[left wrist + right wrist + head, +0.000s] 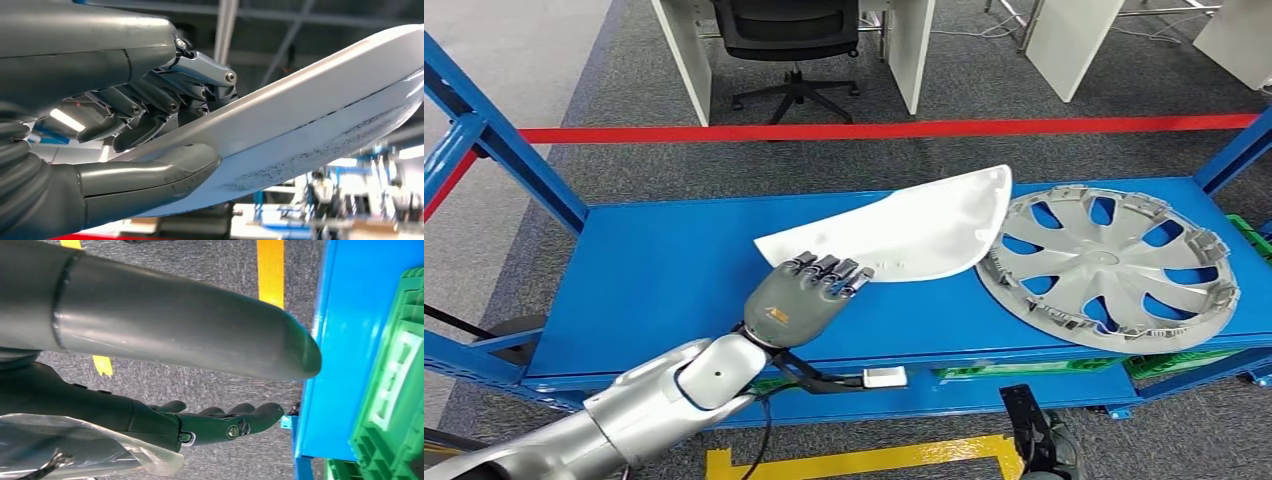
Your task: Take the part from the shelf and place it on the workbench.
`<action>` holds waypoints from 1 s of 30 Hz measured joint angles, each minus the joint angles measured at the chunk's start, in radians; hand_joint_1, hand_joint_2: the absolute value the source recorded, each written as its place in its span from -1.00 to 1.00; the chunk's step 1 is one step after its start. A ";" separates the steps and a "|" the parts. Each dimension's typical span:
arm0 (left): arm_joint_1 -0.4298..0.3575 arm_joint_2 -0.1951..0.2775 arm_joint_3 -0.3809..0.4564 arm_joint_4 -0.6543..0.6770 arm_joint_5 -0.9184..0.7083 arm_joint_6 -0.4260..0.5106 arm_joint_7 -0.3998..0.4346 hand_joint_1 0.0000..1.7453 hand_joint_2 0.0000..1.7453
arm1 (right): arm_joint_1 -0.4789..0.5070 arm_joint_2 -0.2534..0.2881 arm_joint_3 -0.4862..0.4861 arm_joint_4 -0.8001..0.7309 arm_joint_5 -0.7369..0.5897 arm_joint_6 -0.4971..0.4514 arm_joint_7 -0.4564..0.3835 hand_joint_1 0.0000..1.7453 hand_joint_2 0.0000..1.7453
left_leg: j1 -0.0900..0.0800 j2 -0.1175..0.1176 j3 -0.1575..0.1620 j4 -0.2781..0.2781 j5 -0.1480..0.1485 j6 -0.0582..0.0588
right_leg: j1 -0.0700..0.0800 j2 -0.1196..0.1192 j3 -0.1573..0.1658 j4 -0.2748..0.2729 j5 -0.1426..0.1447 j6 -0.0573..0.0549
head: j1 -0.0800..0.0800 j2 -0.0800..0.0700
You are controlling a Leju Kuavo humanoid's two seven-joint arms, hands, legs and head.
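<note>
Grab stage done, by the look of it. Left hand (809, 297) pinching the near edge of the white part (904, 235), fingers on top and thumb underneath. Part tilted up at its far end, well clear of the blue shelf (654, 270) and just beside the hubcap (1109, 265). So gripped, already lifted clear of the shelf, nowhere near a surface yet. Still to go: carry over, set down. Over on the right, right hand (220, 422) hanging by the shelf's edge, fingers loosely apart, holding nothing.
</note>
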 joint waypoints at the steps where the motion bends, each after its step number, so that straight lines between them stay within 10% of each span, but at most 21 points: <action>1: 0.012 0.013 0.000 -0.051 0.000 0.003 0.006 1.00 1.00 | 0.005 0.001 -0.003 0.000 0.000 -0.002 -0.003 -1.00 -1.00 | 0.000 0.000 0.000 0.000 0.000 0.000 | 0.000 0.000 0.000 0.000 0.000 0.000 | 0.000 0.000; 14: 0.146 0.109 0.074 -0.520 -0.003 0.007 -0.062 1.00 1.00 | 0.036 0.005 -0.017 0.001 0.001 -0.026 -0.009 -1.00 -1.00 | 0.000 0.000 0.000 0.000 0.000 0.000 | 0.000 0.001 0.000 0.000 0.000 0.000 | 0.000 0.000; 23: 0.496 -0.105 0.541 -0.803 0.388 0.006 -0.939 1.00 1.00 | 0.058 0.027 -0.032 0.005 0.022 -0.087 0.010 -1.00 -1.00 | -0.007 0.000 -0.001 0.008 -0.005 0.014 | -0.007 0.002 0.003 -0.006 0.004 0.012 | -0.001 0.000; 26: 0.571 -0.169 0.634 -0.835 0.486 0.006 -1.032 1.00 1.00 | 0.062 0.033 -0.034 0.007 0.030 -0.091 0.012 -1.00 -1.00 | 0.000 0.005 0.005 -0.017 0.016 0.030 | -0.006 -0.002 -0.005 0.008 -0.018 0.021 | 0.001 0.000; 30: 0.630 -0.183 0.676 -0.860 0.581 0.006 -1.054 1.00 1.00 | 0.064 0.033 -0.038 0.008 0.043 -0.099 0.008 -1.00 -1.00 | 0.002 0.012 -0.004 -0.029 0.031 0.038 | -0.006 -0.005 -0.082 0.214 -0.144 0.026 | 0.005 0.000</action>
